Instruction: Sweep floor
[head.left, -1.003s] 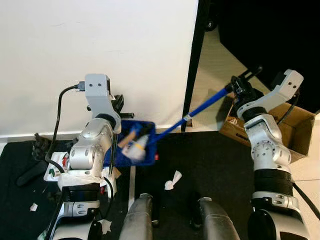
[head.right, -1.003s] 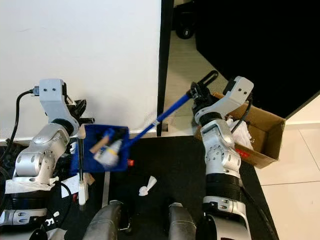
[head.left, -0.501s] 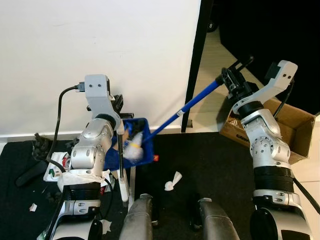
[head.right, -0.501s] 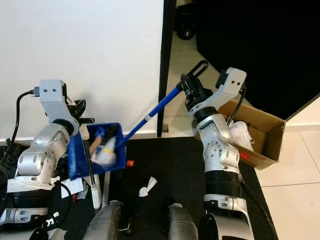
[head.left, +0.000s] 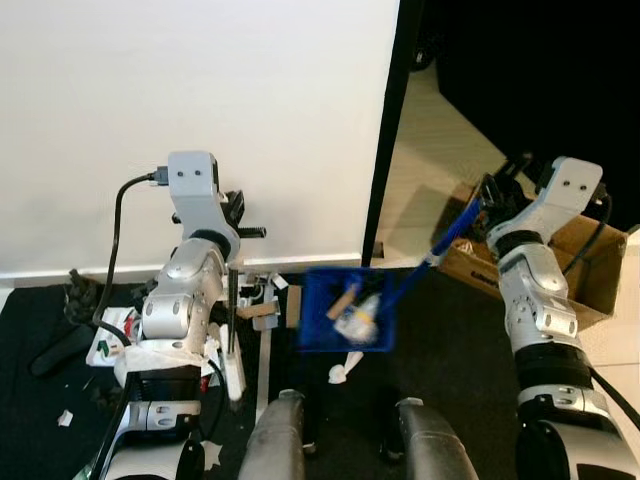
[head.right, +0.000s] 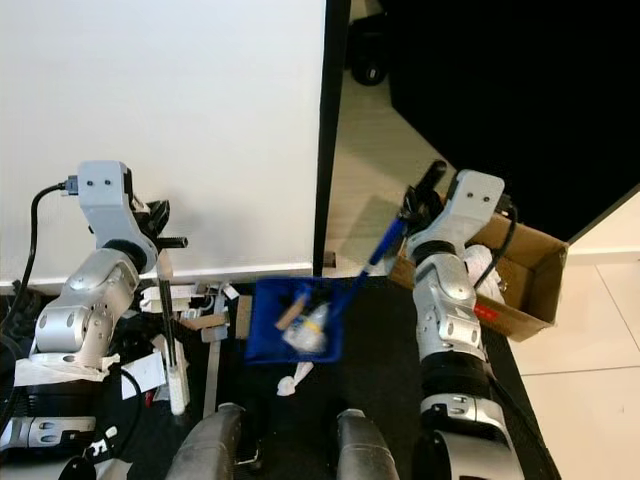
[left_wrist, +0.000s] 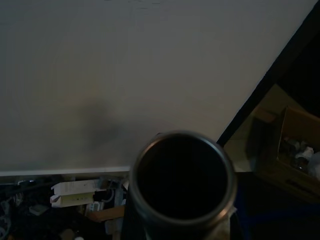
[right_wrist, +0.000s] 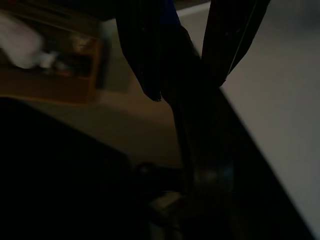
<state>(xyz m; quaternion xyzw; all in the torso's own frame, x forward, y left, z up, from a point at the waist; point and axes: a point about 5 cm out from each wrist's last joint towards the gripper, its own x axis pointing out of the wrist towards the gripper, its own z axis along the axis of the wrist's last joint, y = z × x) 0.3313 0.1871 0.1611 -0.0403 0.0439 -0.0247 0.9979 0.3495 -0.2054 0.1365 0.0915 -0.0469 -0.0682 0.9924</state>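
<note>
Blue dustpan (head.left: 347, 312) now hangs over the dark mat (head.left: 440, 320) in the middle, just ahead of the robot's knees. A second ago it sat tight against the left arm by the wall, so the right arm has swung it rightward, toward the cardboard box (head.left: 590, 262) at far right. It carries a brown scrap and a white-yellow piece inside and looks about level; load seems intact.

Right claw (head.left: 492, 196) is closed on the top of the dustpan's blue handle (head.left: 446, 238). In the right wrist view both black fingers (right_wrist: 142, 55) sit on either side of the shaft, pinching it. The wrist is lower and nearer the box than before.

Left claw (head.left: 236, 222) grips the broom stick (head.left: 232, 310), held upright beside the left arm, brush end down near the floor. Left wrist view looks down the stick's round end; fingers not clear there, but the hold looks firm from the head views.

With the pan gone, a pile of litter (head.left: 262, 300) shows along the skirting: cardboard bits, paper, a white box. A crumpled paper wad (head.left: 347, 364) lies on the mat under the pan's near edge, same spot as before.

Judgement: pan is on its way to be emptied into the box; floor still has litter, so sweeping is well short of done.
</note>
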